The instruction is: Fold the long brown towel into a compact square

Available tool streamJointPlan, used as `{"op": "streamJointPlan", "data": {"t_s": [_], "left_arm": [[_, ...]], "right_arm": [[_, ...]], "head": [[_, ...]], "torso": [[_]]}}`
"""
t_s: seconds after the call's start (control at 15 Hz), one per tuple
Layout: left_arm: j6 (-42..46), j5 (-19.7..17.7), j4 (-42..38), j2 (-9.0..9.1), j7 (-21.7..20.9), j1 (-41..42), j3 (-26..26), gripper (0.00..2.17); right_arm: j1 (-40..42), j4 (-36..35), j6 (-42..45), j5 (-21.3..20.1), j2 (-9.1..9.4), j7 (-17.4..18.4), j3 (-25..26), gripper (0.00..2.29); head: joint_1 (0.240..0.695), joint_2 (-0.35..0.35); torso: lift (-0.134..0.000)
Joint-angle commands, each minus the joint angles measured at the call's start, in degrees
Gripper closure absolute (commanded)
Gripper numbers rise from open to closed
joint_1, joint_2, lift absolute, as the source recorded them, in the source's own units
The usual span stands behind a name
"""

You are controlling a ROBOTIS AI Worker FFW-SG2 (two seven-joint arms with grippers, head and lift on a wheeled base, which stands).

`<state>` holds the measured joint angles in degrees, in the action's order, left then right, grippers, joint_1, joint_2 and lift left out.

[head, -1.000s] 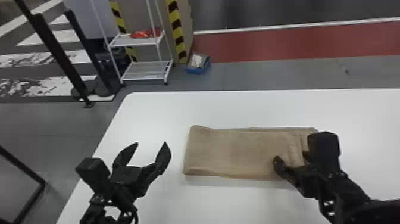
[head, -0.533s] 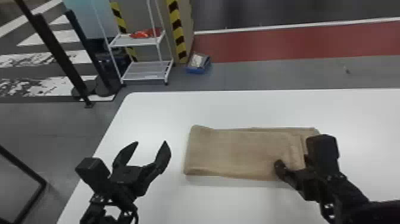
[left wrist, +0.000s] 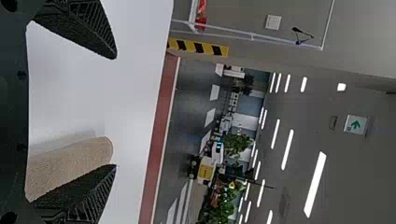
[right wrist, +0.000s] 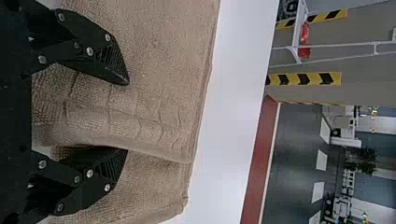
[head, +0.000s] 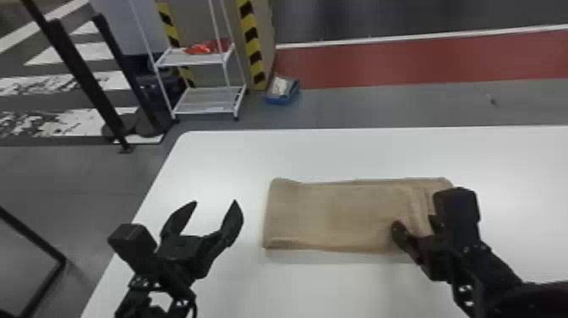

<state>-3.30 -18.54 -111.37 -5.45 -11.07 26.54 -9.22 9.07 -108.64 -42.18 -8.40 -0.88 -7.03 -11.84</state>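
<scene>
Table (head: pixel 329 287) under towel (head: pixel 338 215), rack (head: pixel 207 101) beyond

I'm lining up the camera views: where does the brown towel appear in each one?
Head view: the towel lies right of centre on the white table.
Left wrist view: partly visible, beside one finger of the left pincer.
Right wrist view: close up at the right pincer, a fold running between its fingers.
Shared landmark: yellow-and-black striping.

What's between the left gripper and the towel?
A strip of white tabletop, between the left gripper and the brown towel's left end; head view shows it.
</scene>
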Motion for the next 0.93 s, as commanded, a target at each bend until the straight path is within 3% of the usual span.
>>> {"op": "streamJointPlan", "data": {"t_s": [0.0, 0.07, 0.2, 0.33, 0.4, 0.67, 0.87], "left_arm": [[0.0, 0.0, 0.01, 0.0, 0.0, 0.0, -0.01, 0.04], [0.0, 0.0, 0.01, 0.0, 0.0, 0.0, -0.01, 0.04], [0.0, 0.0, 0.01, 0.0, 0.0, 0.0, -0.01, 0.04], [0.0, 0.0, 0.1, 0.0, 0.0, 0.0, -0.01, 0.04], [0.0, 0.0, 0.1, 0.0, 0.0, 0.0, -0.09, 0.04], [0.0, 0.0, 0.19, -0.09, -0.09, 0.0, -0.09, 0.04], [0.0, -0.09, 0.19, -0.18, -0.09, 0.09, -0.18, 0.04]], "right_arm": [[-0.1, -0.08, 0.03, -0.04, 0.0, -0.01, -0.02, 0.65], [-0.1, -0.08, 0.03, -0.04, 0.0, -0.01, -0.02, 0.65], [-0.1, -0.08, -0.33, -0.13, 0.0, -0.09, -0.02, 0.95], [-0.1, -0.08, -0.5, -0.13, 0.0, -0.09, -0.02, 0.97], [-0.1, -0.08, -0.68, -0.13, 0.0, -0.09, -0.02, 1.15], [-0.19, -1.4, 0.73, 1.01, -0.09, -0.44, 0.07, 1.18], [-0.89, -7.64, 0.38, 3.47, -0.09, -0.62, 2.18, 1.18]], "head": [[0.695, 0.197], [0.695, 0.197], [0.695, 0.197], [0.695, 0.197], [0.695, 0.197], [0.695, 0.198], [0.695, 0.203]], "torso": [[-0.117], [-0.117], [-0.117], [-0.117], [-0.117], [-0.117], [-0.117]]}}
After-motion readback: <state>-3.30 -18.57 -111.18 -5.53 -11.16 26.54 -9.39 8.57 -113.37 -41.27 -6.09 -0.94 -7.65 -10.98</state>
